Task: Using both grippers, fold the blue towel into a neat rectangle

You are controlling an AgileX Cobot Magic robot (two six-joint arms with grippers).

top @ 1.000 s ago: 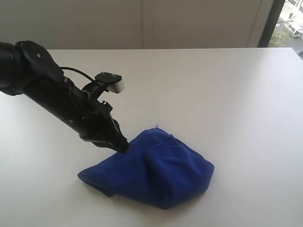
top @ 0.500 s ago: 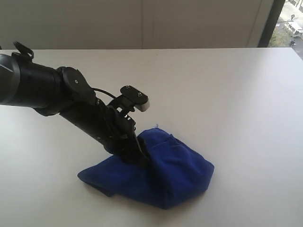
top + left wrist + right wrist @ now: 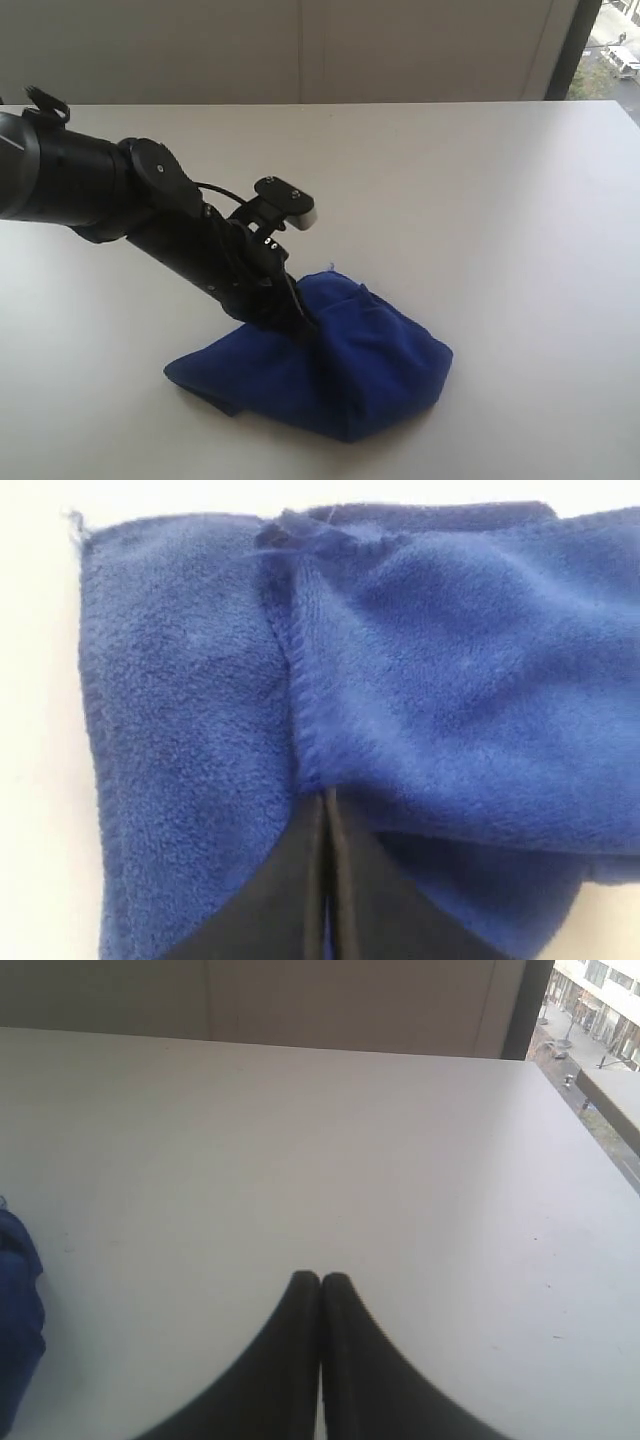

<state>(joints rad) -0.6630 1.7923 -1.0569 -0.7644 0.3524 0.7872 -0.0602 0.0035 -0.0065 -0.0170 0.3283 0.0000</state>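
The blue towel (image 3: 345, 370) lies crumpled in a loose mound on the white table (image 3: 480, 200), near its front edge. My left gripper (image 3: 304, 331) reaches down from the left onto the mound's upper left side. In the left wrist view its jaws (image 3: 327, 796) are pressed together, their tips tucked under a hemmed fold of the blue towel (image 3: 450, 680), holding no cloth. A thread tail (image 3: 72, 520) sticks out at one corner. My right gripper (image 3: 321, 1278) is shut on nothing above bare table. It does not show in the exterior view. A bit of the blue towel (image 3: 15, 1300) shows in the right wrist view.
The table's far edge (image 3: 330, 103) meets a pale wall. A window (image 3: 612, 50) stands at the far right corner. White tabletop surrounds the towel on every side, with the table's right edge (image 3: 590, 1130) near the window.
The left arm has come forward and lower, from the towel's left edge onto the mound. Its jaws have gone in at a fold near the top. The towel's outline has barely changed.
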